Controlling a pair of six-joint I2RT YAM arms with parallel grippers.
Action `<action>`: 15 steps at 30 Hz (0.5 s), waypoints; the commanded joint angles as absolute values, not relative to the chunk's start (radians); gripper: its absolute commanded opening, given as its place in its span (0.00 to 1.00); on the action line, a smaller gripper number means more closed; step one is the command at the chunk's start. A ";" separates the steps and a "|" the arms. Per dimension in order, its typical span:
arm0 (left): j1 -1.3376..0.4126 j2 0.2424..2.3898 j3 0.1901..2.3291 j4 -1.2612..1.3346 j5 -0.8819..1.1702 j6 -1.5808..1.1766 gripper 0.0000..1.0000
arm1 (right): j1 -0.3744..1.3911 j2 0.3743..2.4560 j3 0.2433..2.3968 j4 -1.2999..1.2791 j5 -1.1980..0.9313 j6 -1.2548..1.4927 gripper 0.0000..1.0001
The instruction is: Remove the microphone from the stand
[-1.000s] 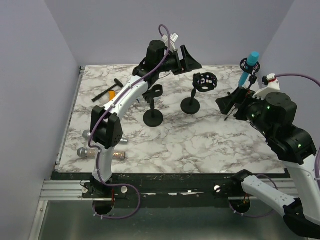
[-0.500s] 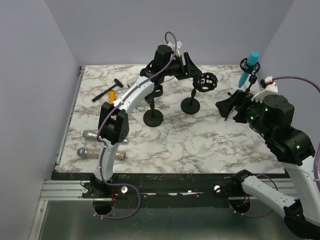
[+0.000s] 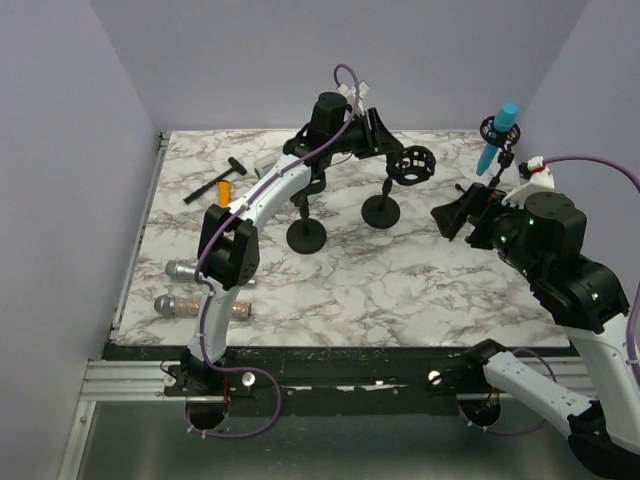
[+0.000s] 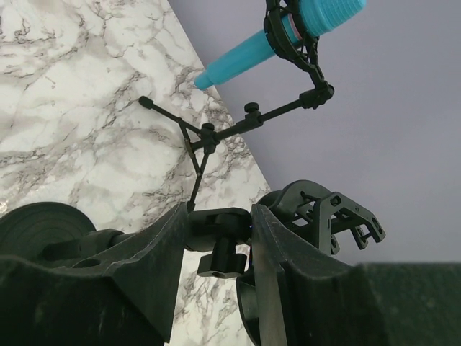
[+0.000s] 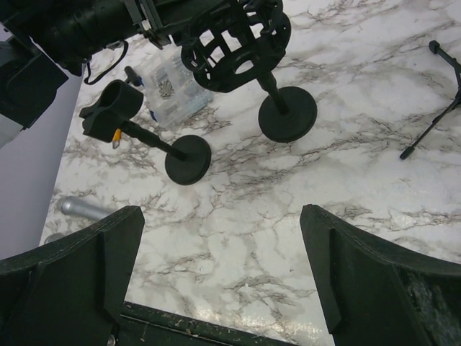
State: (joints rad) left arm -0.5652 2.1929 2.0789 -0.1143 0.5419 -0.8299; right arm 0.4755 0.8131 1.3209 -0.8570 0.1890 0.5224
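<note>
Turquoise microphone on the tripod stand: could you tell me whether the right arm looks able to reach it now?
Probably yes: the right gripper, jaws wide open, sits beside the black tripod stand with nothing between, though it faces away from the turquoise microphone and must turn.

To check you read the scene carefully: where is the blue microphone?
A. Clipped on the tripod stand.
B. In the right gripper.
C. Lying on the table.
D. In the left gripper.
A: the blue microphone sits clipped on the tripod stand; the left gripper is shut on the empty shock-mount stand, the right gripper open.
</note>
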 commanded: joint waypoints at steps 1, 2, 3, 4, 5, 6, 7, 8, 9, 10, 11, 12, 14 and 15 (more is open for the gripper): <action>-0.569 2.279 2.028 -0.260 0.473 -0.745 0.40 | 0.471 0.807 1.307 -0.861 0.175 0.517 1.00; -0.570 2.287 2.028 -0.263 0.472 -0.744 0.40 | 0.471 0.810 1.305 -0.860 0.175 0.518 1.00; -0.571 2.294 2.022 -0.266 0.471 -0.742 0.40 | 0.471 0.809 1.304 -0.858 0.175 0.518 1.00; -0.573 2.300 2.014 -0.266 0.470 -0.741 0.39 | 0.471 0.809 1.304 -0.859 0.175 0.520 1.00; -0.574 2.303 2.002 -0.264 0.470 -0.740 0.39 | 0.471 0.808 1.304 -0.859 0.174 0.519 1.00; -0.574 2.305 1.990 -0.261 0.469 -0.738 0.39 | 0.471 0.810 1.304 -0.859 0.176 0.520 1.00; -0.574 2.305 1.978 -0.257 0.467 -0.739 0.38 | 0.471 0.811 1.304 -0.858 0.176 0.519 1.00; -0.575 2.305 1.965 -0.257 0.462 -0.739 0.38 | 0.471 0.811 1.304 -0.858 0.178 0.517 1.00; -0.575 2.306 1.956 -0.257 0.455 -0.737 0.38 | 0.471 0.810 1.302 -0.860 0.179 0.517 1.00; -0.575 2.306 1.948 -0.257 0.452 -0.731 0.38 | 0.471 0.811 1.302 -0.859 0.179 0.516 1.00; -0.574 2.304 1.943 -0.256 0.448 -0.726 0.38 | 0.471 0.811 1.301 -0.860 0.179 0.516 1.00; -0.575 2.306 1.941 -0.254 0.448 -0.723 0.38 | 0.471 0.813 1.301 -0.860 0.178 0.516 1.00; -0.572 2.311 1.948 -0.259 0.449 -0.721 0.38 | 0.471 0.817 1.300 -0.858 0.174 0.516 1.00; -0.571 2.315 1.956 -0.264 0.450 -0.721 0.38 | 0.471 0.819 1.302 -0.859 0.173 0.516 1.00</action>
State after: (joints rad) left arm -0.5713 2.2402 1.9903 -0.1055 0.5114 -0.7883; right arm 0.4755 0.8146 1.3148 -0.8566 0.1890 0.5228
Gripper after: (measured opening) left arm 0.385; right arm 0.998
